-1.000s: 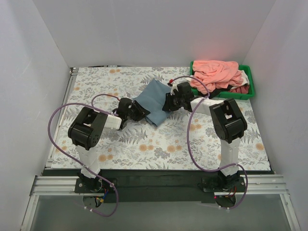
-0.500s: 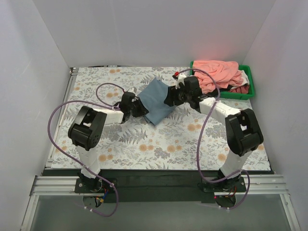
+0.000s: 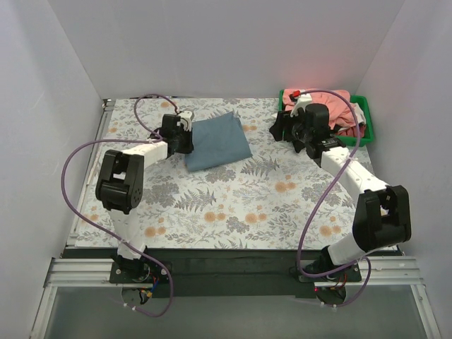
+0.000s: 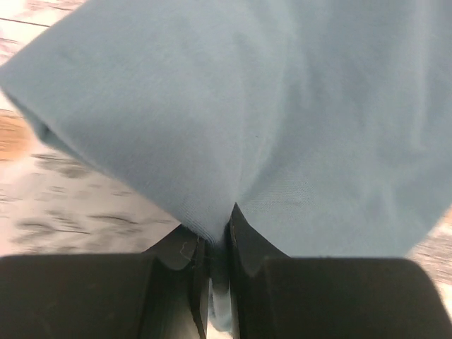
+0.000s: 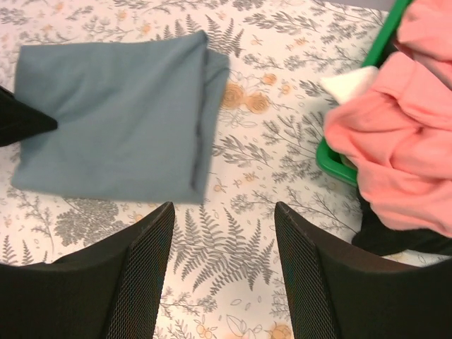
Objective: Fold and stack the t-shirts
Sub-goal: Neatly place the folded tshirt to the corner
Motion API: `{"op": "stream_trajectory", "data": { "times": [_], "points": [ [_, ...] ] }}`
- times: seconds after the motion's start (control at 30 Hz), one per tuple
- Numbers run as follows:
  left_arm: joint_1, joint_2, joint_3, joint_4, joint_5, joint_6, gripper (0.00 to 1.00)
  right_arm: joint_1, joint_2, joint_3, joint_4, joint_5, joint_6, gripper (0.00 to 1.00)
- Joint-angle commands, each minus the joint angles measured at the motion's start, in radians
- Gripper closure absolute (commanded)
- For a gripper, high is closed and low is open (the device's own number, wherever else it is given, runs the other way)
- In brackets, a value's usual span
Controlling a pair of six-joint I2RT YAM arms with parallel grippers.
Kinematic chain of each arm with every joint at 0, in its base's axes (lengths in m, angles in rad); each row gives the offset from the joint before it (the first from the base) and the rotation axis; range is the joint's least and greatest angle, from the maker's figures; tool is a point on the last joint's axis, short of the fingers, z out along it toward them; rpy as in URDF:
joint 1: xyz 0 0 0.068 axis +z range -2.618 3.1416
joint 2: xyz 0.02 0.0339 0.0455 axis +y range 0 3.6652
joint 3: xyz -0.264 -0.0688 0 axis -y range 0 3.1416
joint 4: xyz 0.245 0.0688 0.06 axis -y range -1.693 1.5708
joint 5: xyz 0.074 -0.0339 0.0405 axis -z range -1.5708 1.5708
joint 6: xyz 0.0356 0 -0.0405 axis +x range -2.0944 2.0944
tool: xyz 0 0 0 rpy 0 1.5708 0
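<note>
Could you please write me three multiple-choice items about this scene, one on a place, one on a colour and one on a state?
1. Where does the folded blue shirt lie?
A. on the floor
B. on the flowered table cover
C. over an arm

2. What colour is the top shirt in the bin?
A. pink
B. yellow
C. purple

3. The left gripper is:
A. wide open
B. shut on the blue shirt's edge
C. out of view

Answers:
1 B, it lies flat on the cover.
2 A, pink cloth heaps over the rim.
3 B, the wrist view shows cloth pinched between its jaws.
</note>
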Motion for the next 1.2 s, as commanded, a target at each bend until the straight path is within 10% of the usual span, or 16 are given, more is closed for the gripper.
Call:
{"op": "stream_trajectory", "data": {
  "times": [0.0, 1.17],
  "points": [
    [0.055, 0.031, 0.070, -0.051, -0.077, 0.198, 1.00, -0.022, -0.041, -0.025, 0.012, 0.018, -0.021, 0.34],
    [0.557, 0.462, 0.641, -0.178, -0.143, 0.310, 1.00, -0.042, -0.007, -0.053, 0.052, -0.034, 0.000, 0.34]
  ]
}}
